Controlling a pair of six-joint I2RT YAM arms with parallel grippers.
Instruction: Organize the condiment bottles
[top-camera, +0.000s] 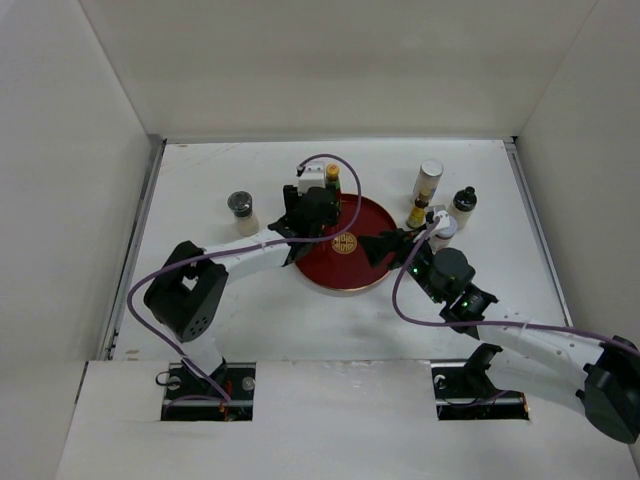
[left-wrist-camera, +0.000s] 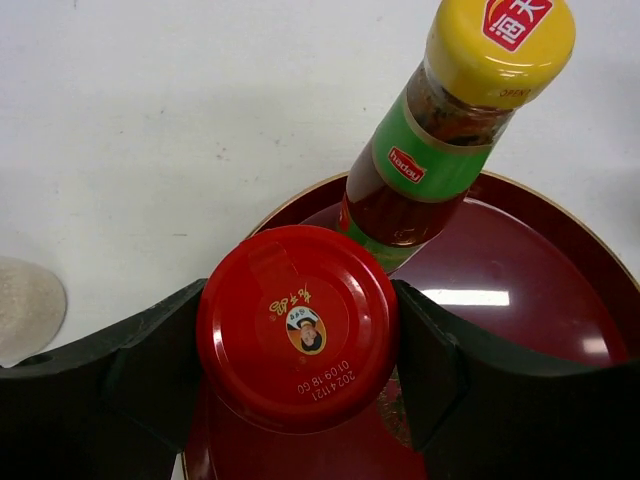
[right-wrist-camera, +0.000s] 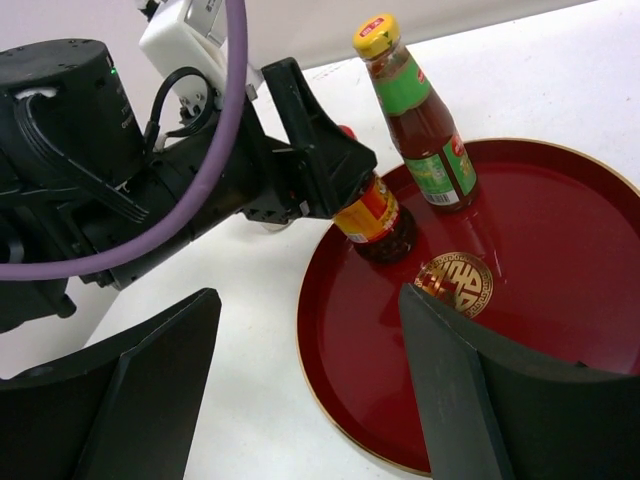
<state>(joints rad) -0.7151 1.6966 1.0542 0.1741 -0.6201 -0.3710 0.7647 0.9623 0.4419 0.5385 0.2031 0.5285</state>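
Observation:
My left gripper (left-wrist-camera: 297, 325) is shut on the red-capped jar (left-wrist-camera: 296, 322), its pads against both sides of the cap. The jar (right-wrist-camera: 375, 220) is upright at the far left of the dark-red tray (right-wrist-camera: 520, 330); its base looks to be on the tray floor. The green yellow-capped bottle (left-wrist-camera: 420, 170) stands on the tray just behind it (right-wrist-camera: 420, 120). In the top view my left gripper (top-camera: 318, 212) is over the tray's (top-camera: 345, 278) far-left rim. My right gripper (right-wrist-camera: 310, 300) is open and empty above the tray's right half.
A black-lidded shaker (top-camera: 240, 212) stands on the table left of the tray. Right of the tray stand a cream silver-topped cylinder (top-camera: 430, 180), a small dark bottle (top-camera: 416, 215), a black-capped bottle (top-camera: 463, 205) and a silver-lidded jar (top-camera: 443, 225). White walls enclose the table.

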